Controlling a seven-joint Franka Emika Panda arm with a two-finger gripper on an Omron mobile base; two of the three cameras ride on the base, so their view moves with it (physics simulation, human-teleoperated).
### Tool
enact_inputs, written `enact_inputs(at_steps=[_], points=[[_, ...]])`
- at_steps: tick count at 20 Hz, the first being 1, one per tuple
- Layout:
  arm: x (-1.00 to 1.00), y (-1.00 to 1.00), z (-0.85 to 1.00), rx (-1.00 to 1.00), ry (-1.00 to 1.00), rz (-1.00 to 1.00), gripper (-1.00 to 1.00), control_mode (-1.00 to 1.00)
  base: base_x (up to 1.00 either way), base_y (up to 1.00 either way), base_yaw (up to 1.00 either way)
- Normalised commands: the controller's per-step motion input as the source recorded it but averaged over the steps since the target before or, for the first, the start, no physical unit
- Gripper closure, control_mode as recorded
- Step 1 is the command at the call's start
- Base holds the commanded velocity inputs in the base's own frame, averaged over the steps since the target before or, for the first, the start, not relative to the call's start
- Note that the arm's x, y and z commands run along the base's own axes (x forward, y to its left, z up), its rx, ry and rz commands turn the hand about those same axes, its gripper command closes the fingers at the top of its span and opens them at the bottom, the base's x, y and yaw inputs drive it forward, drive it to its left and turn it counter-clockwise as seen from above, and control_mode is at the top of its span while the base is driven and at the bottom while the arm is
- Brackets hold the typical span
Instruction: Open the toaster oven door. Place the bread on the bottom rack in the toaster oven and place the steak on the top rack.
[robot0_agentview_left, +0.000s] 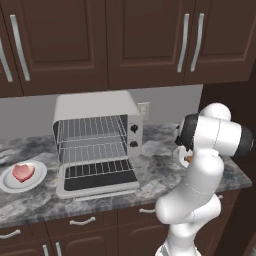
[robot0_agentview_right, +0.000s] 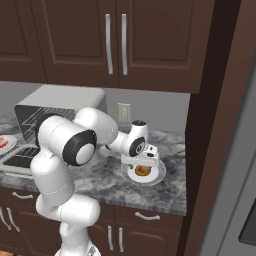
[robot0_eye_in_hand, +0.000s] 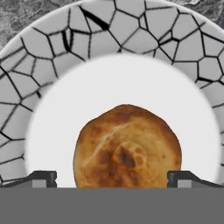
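Both tips of the wide-open pincer (robot0_eye_in_hand: 112, 179) flanking the bread (robot0_eye_in_hand: 127, 146).

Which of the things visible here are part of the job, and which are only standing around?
Part of the job:
- toaster oven
- toaster oven door, dropped open
- top rack
- bottom rack
- bread, on a plate with a cracked pattern
- steak, on a white plate
- gripper, open above the bread

Only standing around:
- upper cabinets
- wall outlet
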Motion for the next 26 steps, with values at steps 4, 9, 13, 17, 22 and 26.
enact_inputs(at_steps=[4,9,13,17,22,26], points=[[0.12,0.00,0.00,0.02,0.00,0.00,-1.00,-1.00,0.00,0.00,0.00],[0.12,0.00,-0.03,0.00,0.00,0.00,-1.00,-1.00,0.00,0.00,0.00],[0.03,0.01,-0.11,0.05,0.00,0.00,-1.00,-1.00,0.00,0.00,0.00],[0.00,0.00,-0.10,0.07,0.00,0.00,-1.00,-1.00,0.00,0.00,0.00],[-0.01,0.00,-0.34,0.09,0.00,0.00,-1.00,-1.00,0.00,0.00,0.00],[-0.02,-0.01,-0.50,0.01,0.00,0.00,-1.00,-1.00,0.00,0.00,0.00]])
